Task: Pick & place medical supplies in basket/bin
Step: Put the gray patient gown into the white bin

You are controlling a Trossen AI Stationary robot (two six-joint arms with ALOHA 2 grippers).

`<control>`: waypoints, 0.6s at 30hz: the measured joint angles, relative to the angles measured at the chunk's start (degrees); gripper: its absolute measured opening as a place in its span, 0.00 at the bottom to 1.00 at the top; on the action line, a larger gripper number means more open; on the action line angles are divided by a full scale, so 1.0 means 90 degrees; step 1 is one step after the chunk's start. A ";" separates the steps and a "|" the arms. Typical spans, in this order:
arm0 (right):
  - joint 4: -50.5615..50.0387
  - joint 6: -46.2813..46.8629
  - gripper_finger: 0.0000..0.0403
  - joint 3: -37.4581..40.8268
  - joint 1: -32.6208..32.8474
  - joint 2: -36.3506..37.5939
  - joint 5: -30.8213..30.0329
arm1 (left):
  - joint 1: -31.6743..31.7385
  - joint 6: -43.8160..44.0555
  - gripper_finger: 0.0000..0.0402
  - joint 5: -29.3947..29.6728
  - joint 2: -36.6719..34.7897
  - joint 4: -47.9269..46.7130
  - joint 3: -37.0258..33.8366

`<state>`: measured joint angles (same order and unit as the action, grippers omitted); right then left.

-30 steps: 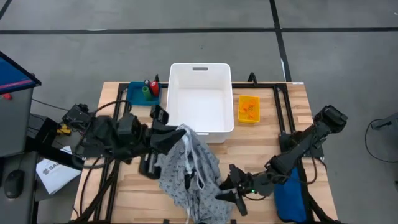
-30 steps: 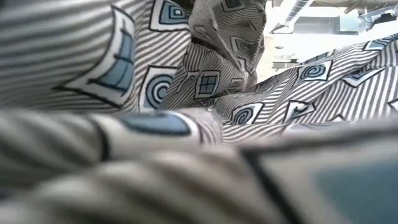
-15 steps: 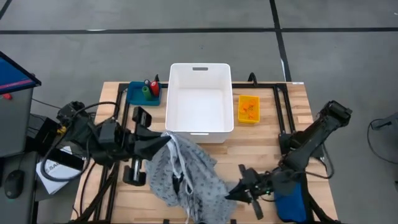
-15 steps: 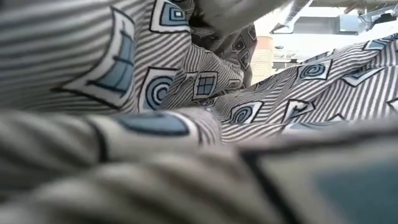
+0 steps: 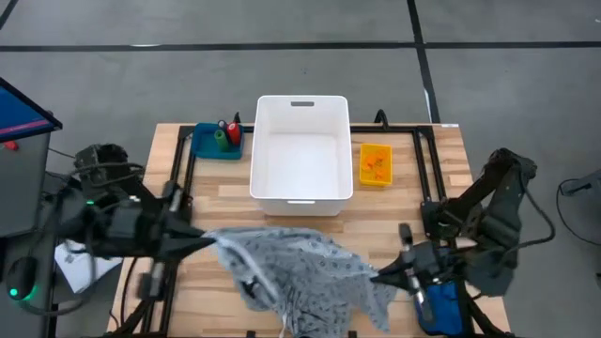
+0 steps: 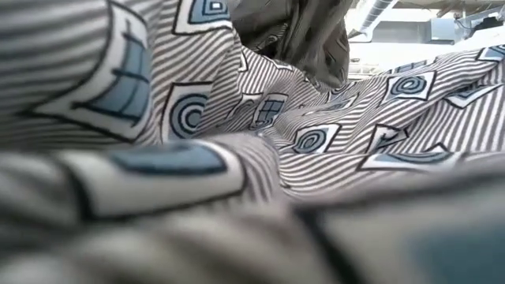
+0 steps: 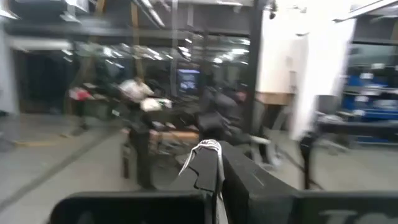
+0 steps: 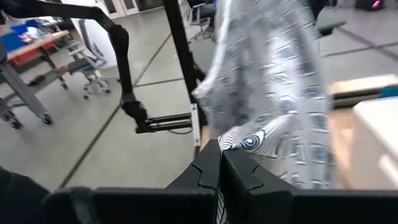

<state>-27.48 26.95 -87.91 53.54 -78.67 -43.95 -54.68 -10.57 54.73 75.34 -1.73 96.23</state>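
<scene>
stretched across the near half of the table, in front of the white bin (image 5: 300, 150): grey patterned gown (image 5: 300, 272), left end pinched shut in left gripper (image 5: 208, 241), right end clamped in right gripper (image 5: 383, 276), sagging between, filling the low view.

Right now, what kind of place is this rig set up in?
Probably a robotics lab or workshop, not a clinic: bare grey concrete floor with dark lines, a wooden worktable on a black frame, and wheeled chairs and workbenches in the room behind.
</scene>
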 joint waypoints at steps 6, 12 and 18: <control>-0.1477 -0.0318 0.00 -0.1274 0.0232 0.0005 -0.0557 | -0.1081 0.1310 0.00 0.0930 -0.0395 -0.1420 0.0005; -0.1876 -0.0842 0.00 -0.1983 0.0383 0.0007 -0.0841 | -0.1482 0.2921 0.00 0.0789 -0.0300 -0.2680 0.0005; -0.1786 -0.0999 0.00 -0.2070 0.0381 -0.0006 -0.0844 | -0.1218 0.4183 0.10 0.0355 0.0189 -0.3685 0.0005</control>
<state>-43.55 17.97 -106.54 56.97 -78.73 -51.55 -65.64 27.08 57.92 77.04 -34.90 96.27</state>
